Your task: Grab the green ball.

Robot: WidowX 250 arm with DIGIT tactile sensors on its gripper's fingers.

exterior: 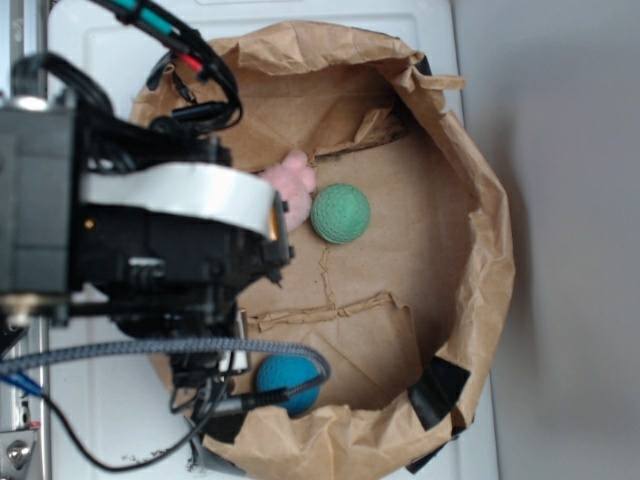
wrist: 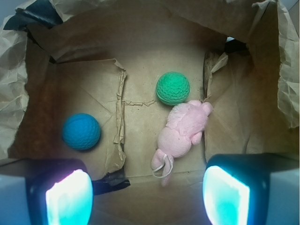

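My gripper is hanging above the paper-bag bin with its fingers spread wide and nothing between them. Through the wrist camera I am seeing the green ball lying on the brown paper floor, touching the head end of the pink plush toy. The blue ball is sitting well apart on the other side of a paper fold. From the exterior camera I am seeing the arm covering most of the plush.
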